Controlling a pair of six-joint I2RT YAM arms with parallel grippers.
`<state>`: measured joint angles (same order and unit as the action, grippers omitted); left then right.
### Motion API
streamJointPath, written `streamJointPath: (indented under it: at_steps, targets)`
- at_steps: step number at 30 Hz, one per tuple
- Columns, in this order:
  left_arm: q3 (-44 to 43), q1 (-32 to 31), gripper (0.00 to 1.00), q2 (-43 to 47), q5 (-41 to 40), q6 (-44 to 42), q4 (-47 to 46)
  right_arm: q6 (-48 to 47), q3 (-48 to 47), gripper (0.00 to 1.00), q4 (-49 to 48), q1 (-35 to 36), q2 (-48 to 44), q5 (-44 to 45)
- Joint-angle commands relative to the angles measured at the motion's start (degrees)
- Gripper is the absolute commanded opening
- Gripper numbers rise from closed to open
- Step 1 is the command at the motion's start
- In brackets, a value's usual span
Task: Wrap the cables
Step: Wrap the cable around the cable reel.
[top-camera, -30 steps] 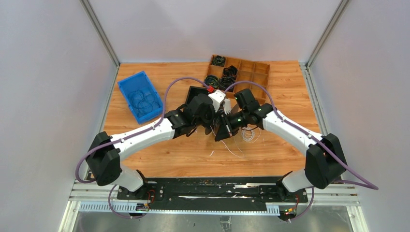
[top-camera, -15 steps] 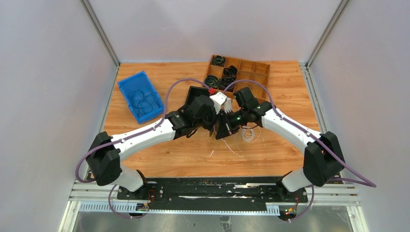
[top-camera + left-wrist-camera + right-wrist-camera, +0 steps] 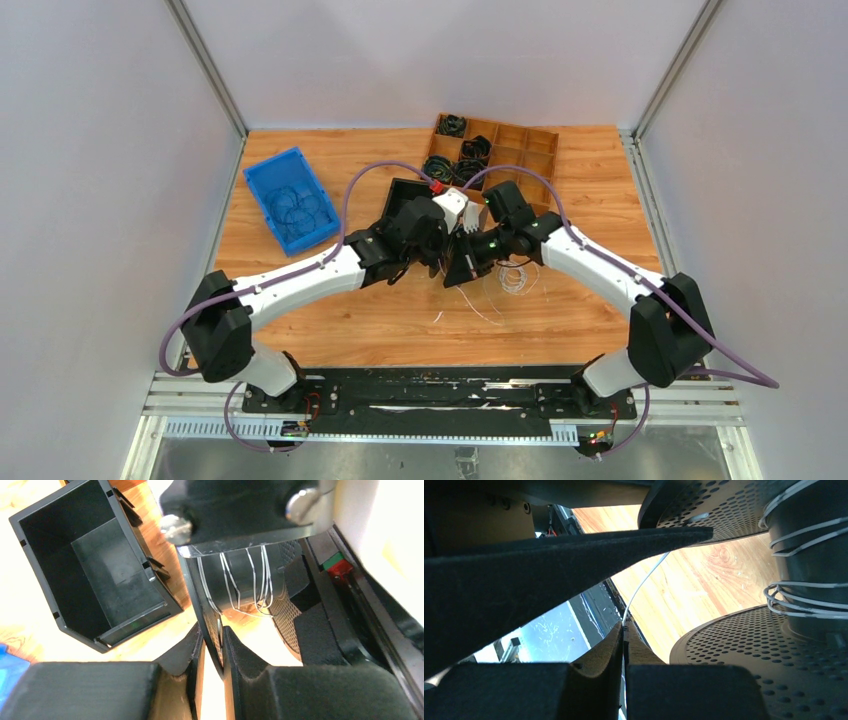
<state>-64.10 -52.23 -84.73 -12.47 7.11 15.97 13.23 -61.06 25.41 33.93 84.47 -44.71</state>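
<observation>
1. Surface [image 3: 380, 325]: orange wood-grain board, metal rails along its side edges. Its near half is open room, crossed only by the two arms and loose white wire.
2. Blue plastic bin [image 3: 272, 159]: rectangular, near the far left corner, holding dark coils.
3. Brown compartment tray [image 3: 535, 160]: gridded, at the far edge, right of middle. Its left cells hold black and green bundles.
4. Black box [image 3: 100, 580]: open-topped, smooth-walled, mid-surface, just beside the left wrist.
5. Spool [image 3: 734, 645]: black, round perforated flanges, solid core. The left fingers [image 3: 182, 652] pinch one flange rim.
6. Cables [image 3: 515, 278]: thin white wire. Loose small loops lie right of centre and several turns wrap the spool core. One strand runs into the right fingers [image 3: 594, 655], which are pressed together on it.
</observation>
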Motion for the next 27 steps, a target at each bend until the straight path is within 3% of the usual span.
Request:
streamJointPath:
  at_steps: [1,6,17,27]
  targets:
    - [-1.47,-1.12,0.12,-1.04,0.29,-0.24,0.61,3.72,3.23,0.01,-2.48,-0.56,-0.25,-0.08]
    - [-1.64,-1.12,0.01,-1.07,-0.01,-0.35,0.81,4.31,3.47,0.01,-4.09,-0.58,0.26,-1.35]
    - [-1.45,-0.80,0.00,0.06,0.54,-0.10,1.07,4.51,8.03,0.11,-9.30,-1.97,-2.11,-4.85]
    - [0.42,3.55,0.00,2.90,3.76,1.58,-0.06,-1.85,10.90,0.18,-7.77,-3.93,-7.24,-8.11]
